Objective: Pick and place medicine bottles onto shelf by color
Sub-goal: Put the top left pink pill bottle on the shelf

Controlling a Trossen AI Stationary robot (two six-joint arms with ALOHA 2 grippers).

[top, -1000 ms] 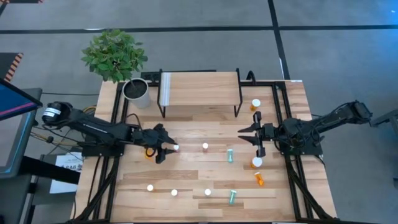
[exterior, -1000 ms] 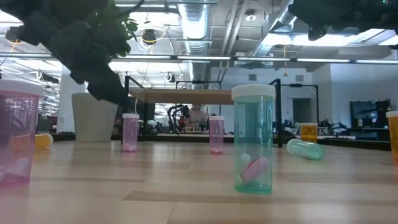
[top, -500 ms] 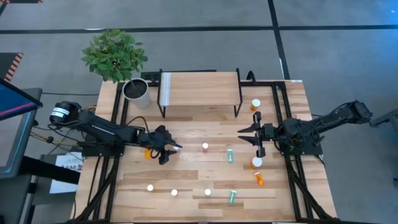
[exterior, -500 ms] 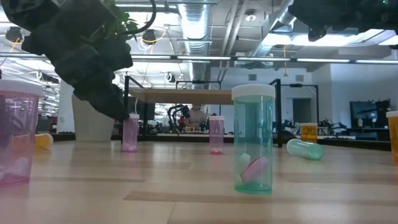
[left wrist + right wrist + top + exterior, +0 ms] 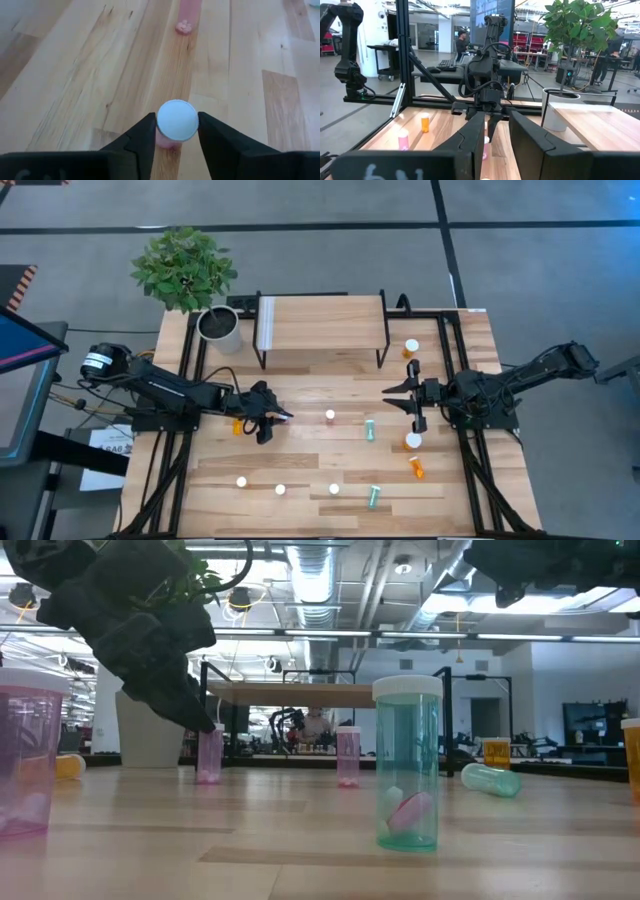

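My left gripper (image 5: 276,418) is at the table's left middle, shut on a small pink bottle (image 5: 209,755) with a white cap (image 5: 177,120); the bottle stands upright on the table. My right gripper (image 5: 410,399) hangs open and empty above the table's right middle, its fingers (image 5: 472,131) a little apart. The light-wood shelf (image 5: 320,323) on black legs stands at the far middle, its top bare. Another pink bottle (image 5: 330,416) stands just right of the held one. My left gripper pinches the pink bottle at its white cap (image 5: 161,125), one finger on each side of it. The fingers (image 5: 180,700) come slanting down from the table's left. The bottle stays upright, its base on the table.
A teal bottle (image 5: 369,429) lies mid-table and another (image 5: 374,497) near the front. Orange bottles are at the right (image 5: 411,347), (image 5: 413,441), (image 5: 416,468), and one (image 5: 238,426) by the left arm. Three white-capped bottles (image 5: 280,490) stand near the front. A plant pot (image 5: 219,328) stands left of the shelf.
My left gripper has gone toward the table's right edge and down, up to the pink bottle, so that its fingers now stand on either side of the cap. The bottle has stayed in place. In the last half second it has kept still.
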